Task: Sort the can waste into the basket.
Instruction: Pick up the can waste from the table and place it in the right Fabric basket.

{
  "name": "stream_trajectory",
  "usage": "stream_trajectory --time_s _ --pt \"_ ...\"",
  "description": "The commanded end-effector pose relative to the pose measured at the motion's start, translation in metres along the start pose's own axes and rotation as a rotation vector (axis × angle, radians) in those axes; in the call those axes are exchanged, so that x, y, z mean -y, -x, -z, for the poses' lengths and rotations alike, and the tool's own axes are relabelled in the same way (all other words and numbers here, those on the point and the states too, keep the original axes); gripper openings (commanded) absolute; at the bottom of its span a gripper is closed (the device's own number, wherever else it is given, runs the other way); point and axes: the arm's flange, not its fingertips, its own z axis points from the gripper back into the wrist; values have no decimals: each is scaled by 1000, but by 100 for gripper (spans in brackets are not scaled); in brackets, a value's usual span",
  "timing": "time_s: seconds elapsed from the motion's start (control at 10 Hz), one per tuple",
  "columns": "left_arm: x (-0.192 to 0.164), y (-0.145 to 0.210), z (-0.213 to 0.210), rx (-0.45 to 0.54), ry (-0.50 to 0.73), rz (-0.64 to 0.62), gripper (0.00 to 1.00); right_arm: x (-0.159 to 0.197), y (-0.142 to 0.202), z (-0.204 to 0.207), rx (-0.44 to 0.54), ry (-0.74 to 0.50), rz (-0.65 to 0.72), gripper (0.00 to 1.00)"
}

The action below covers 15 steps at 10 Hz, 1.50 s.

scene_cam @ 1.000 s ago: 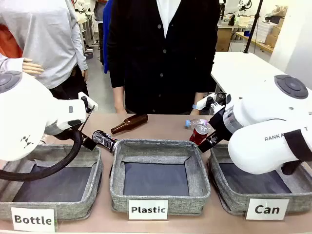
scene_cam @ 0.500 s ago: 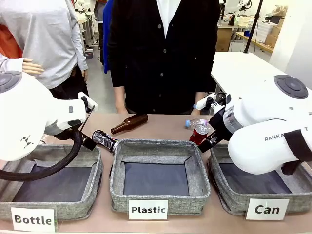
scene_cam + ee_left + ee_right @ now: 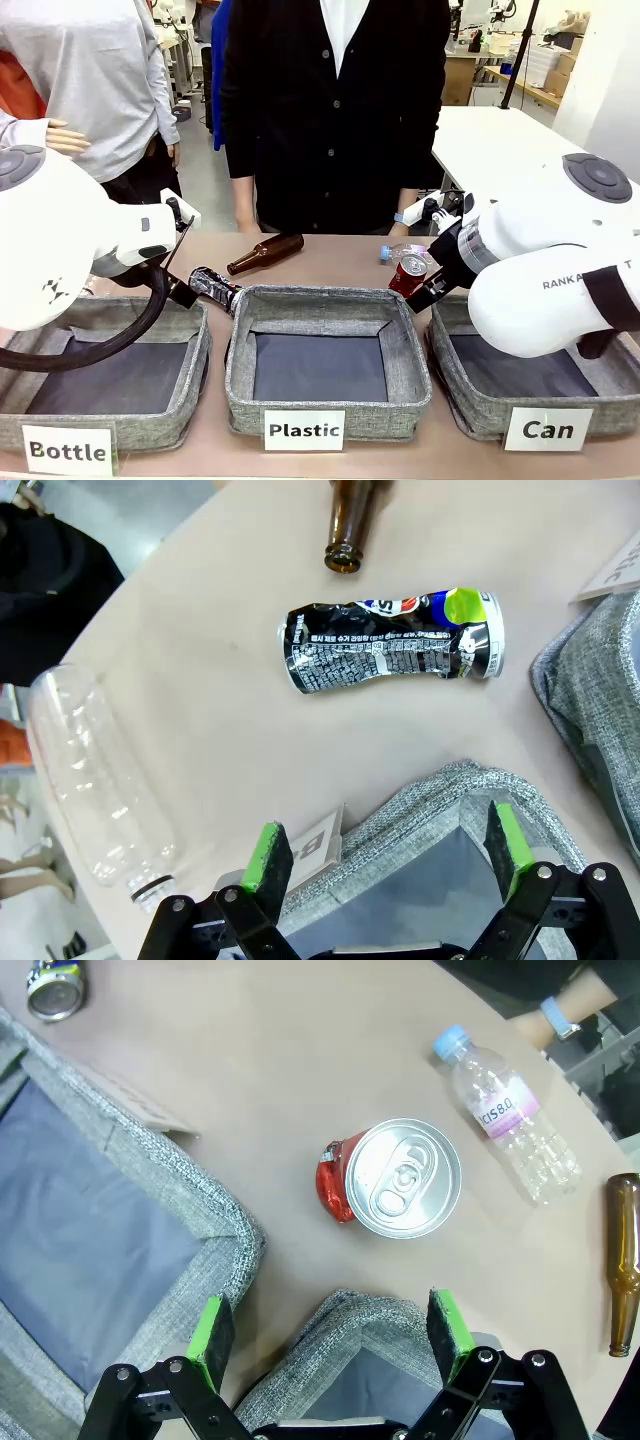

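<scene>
**A:** Can waste first: has either gripper got hold of a can?

**B:** No. The red can (image 3: pixel 390 1178) stands upright on the table just beyond the right gripper (image 3: pixel 330 1325), silver top up and untouched. The fingers are spread wide with nothing between them, above a corner of the basket (image 3: pixel 320 1345).

**A:** And the left side?

**B:** The left gripper (image 3: pixel 387 850) gapes just as wide and holds nothing. It hangs above a corner of the Bottle bin (image 3: pixel 440 800). The black can (image 3: pixel 390 640) lies on its side ahead of the fingertips, well apart from them. The mouth of a brown bottle (image 3: pixel 350 520) is just past it.

**A:** Anything different from a second ago?

**B:** Nothing. Arms, cans and bins sit exactly as they did.

**A:** What does each view add?

**B:** The front view reads the basket's white label (image 3: pixel 547 430), "Can". The left wrist view adds a clear plastic bottle (image 3: pixel 90 780) lying off to one side of the fingers. The right wrist view adds a blue-capped bottle (image 3: pixel 505 1125) beyond the red can.
</scene>
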Motion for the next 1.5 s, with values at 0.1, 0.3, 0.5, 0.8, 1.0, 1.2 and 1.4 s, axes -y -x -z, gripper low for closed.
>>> stream_trajectory --time_s 0.1,0.3,0.5,0.8,1.0,1.2,1.4 --pt "0 0 0 0 0 1 100 0 0 0 0 0 0 100" --pt "0 0 0 0 0 0 100 0 0 0 0 0 0 100" --pt "-6 -5 -64 8 120 -132 100 12 -14 -49 -24 -25 64 100" --pt "-16 12 -123 97 193 -237 100 30 -16 -122 36 0 141 100" --pt "-46 36 -157 111 305 -290 100 45 -6 -158 18 -154 287 100" --pt "-119 88 -207 244 622 -384 100 101 26 -207 19 -390 587 100" --pt "-169 146 -219 412 778 -623 100 167 77 -228 109 -493 859 100"
